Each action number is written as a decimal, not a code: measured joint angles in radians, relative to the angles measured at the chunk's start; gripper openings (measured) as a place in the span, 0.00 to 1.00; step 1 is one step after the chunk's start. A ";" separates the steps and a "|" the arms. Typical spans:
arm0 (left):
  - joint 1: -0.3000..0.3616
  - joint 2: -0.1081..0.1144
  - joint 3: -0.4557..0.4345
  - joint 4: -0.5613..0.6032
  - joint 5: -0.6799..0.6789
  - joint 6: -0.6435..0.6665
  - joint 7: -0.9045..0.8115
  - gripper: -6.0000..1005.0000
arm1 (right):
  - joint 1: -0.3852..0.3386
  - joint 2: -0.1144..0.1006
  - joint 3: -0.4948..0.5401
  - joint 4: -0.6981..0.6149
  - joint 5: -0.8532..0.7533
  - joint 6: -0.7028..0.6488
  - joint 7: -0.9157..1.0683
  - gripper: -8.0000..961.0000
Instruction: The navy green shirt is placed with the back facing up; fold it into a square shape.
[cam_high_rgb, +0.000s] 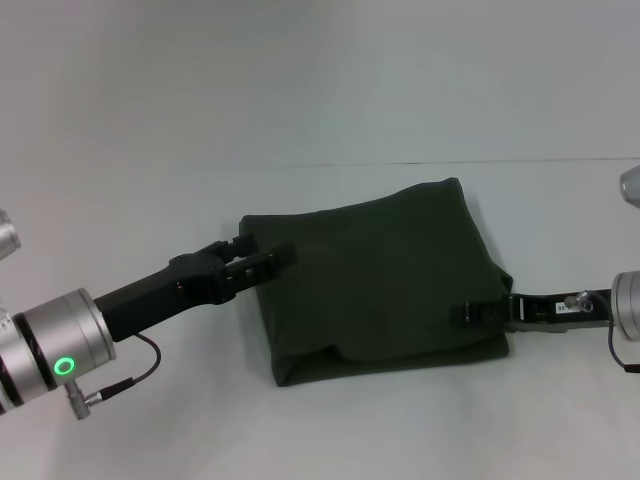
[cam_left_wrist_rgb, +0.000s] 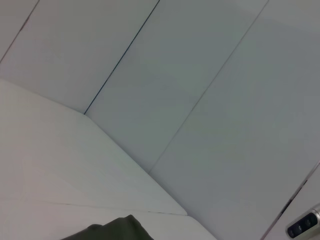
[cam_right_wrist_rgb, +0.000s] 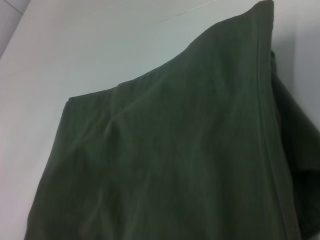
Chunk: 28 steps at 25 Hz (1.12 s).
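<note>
Dark olive knit, the shirt lies folded into a rough rectangle on the white bench, a little right of the middle of the head view. No container is on the bench. The shirt's longer side runs left to right, slightly tilted so that its far right corner sits higher in the head view than its far left one. The upper layer is plain and mostly smooth, with a few shallow creases; along the near edge a lower layer shows out from under it, and on the right side the cloth bulges in a soft fold. The right wrist view shows the cloth close up, with a stitched hem running along one edge.

The left end effector hovers at the shirt's left edge near the far corner, its fingers wide open above the cloth; they do not pinch it. The right end effector lies low on the shirt's right side near the front corner, its dark tip upon the cloth; its opening I cannot tell.
</note>
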 joint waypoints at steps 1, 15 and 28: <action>0.000 0.000 0.000 0.000 0.000 0.000 0.000 0.92 | 0.000 0.001 0.001 0.000 0.000 0.000 0.000 0.89; 0.005 0.000 -0.010 0.001 0.000 -0.001 0.000 0.92 | -0.012 0.007 0.003 -0.006 0.000 -0.008 0.021 0.54; 0.004 0.000 -0.011 0.001 0.000 -0.011 0.000 0.92 | -0.040 0.016 0.036 -0.013 0.006 -0.023 0.003 0.08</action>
